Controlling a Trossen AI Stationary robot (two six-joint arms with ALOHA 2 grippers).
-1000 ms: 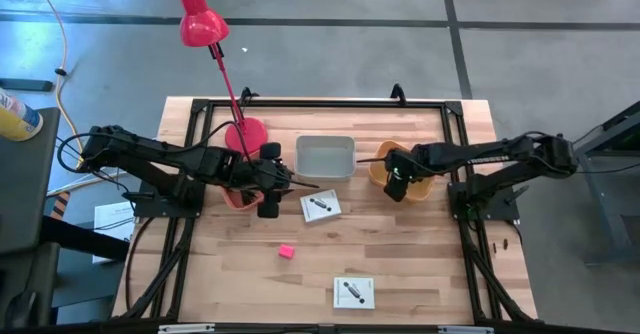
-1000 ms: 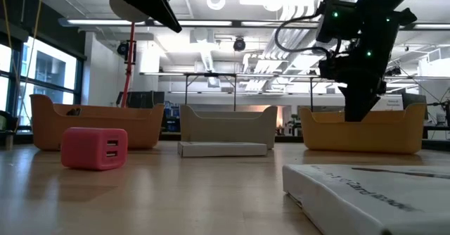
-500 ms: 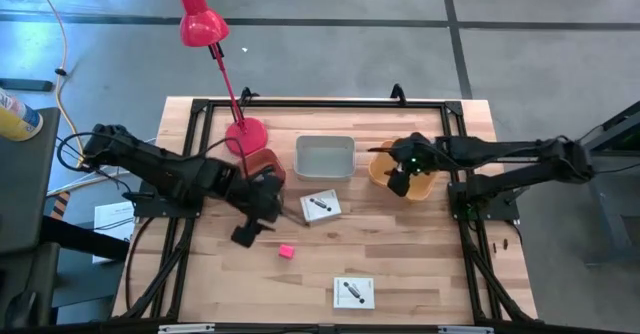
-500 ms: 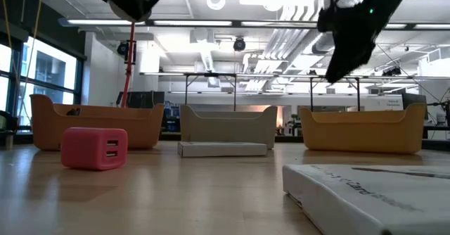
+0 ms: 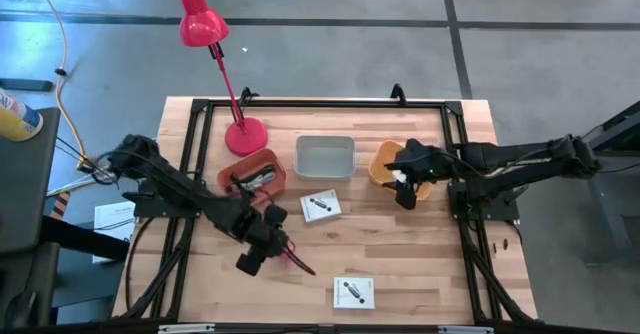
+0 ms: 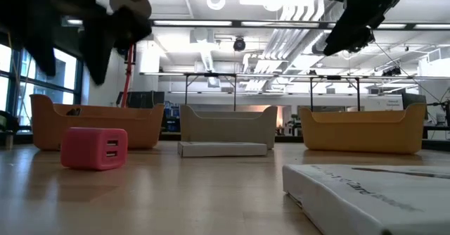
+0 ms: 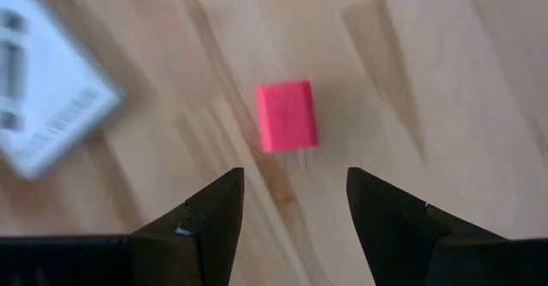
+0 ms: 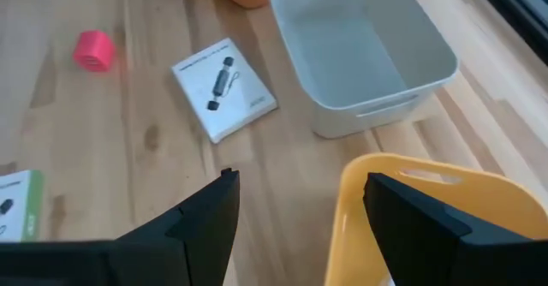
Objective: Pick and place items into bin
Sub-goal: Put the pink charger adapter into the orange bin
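A tiny pink block lies flat on the wooden table, with my open left gripper above it, fingers pointing down. In the low view the pink block stands apart from the arm's dark blur. My left gripper covers the block in the high view. One white packet lies near the grey bin, and a second packet lies toward the near edge. My right gripper is open and hovers over the yellow bin. The orange bin holds dark and silvery bits.
Three bins stand in a row across the table's middle. A red desk lamp's base sits behind the orange bin. A black frame runs round the table's edges. Bare wood lies between the two packets.
My left gripper has swung from beside the orange bin toward the table's near edge and come down over the pink block. My right gripper has risen out of the yellow bin and stays above it. The block and packets have kept their places.
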